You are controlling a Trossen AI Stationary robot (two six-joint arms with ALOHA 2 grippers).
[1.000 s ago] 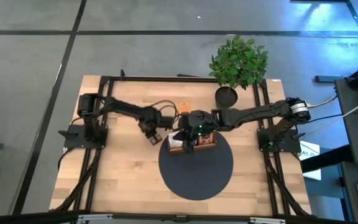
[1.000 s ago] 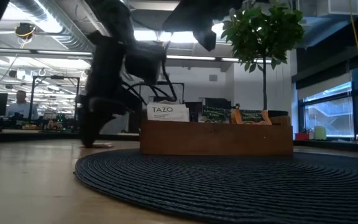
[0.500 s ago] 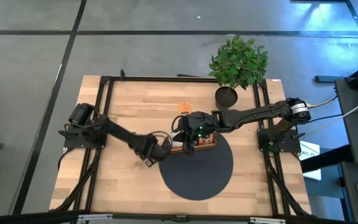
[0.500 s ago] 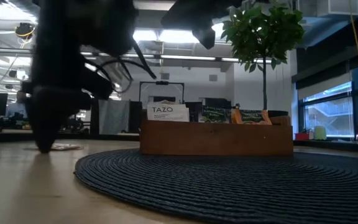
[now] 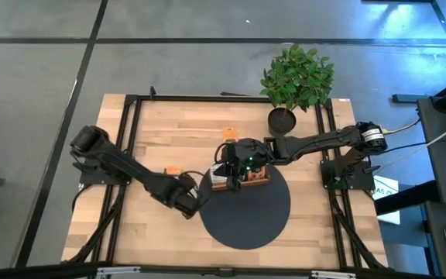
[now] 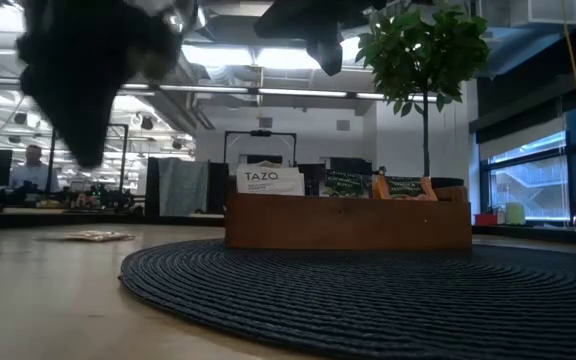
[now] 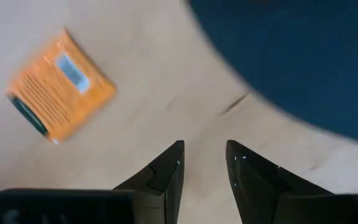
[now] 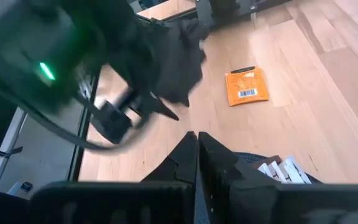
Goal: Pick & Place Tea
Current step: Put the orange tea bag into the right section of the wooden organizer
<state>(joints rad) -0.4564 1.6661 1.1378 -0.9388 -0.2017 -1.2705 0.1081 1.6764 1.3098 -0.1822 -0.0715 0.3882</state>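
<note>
An orange tea sachet lies flat on the bare wood left of the round dark mat. A second orange tea sachet lies farther back. My left gripper hangs open above the wood at the mat's left rim, near side of the first sachet, with nothing between its fingers. The wooden tray stands on the mat with sachets upright in it, a white one among them. My right gripper hovers shut over the tray.
A potted plant stands at the table's far right, behind the tray. Black frame rails run along the table's left and right sides. Bare wood lies open at the near left. A person sits far off in the room.
My left gripper has swung from beside the tray's left end toward the table's near edge and risen, turning as it went; its fingers stay open. The orange sachet on the wood now lies uncovered behind it. My right gripper has kept still.
</note>
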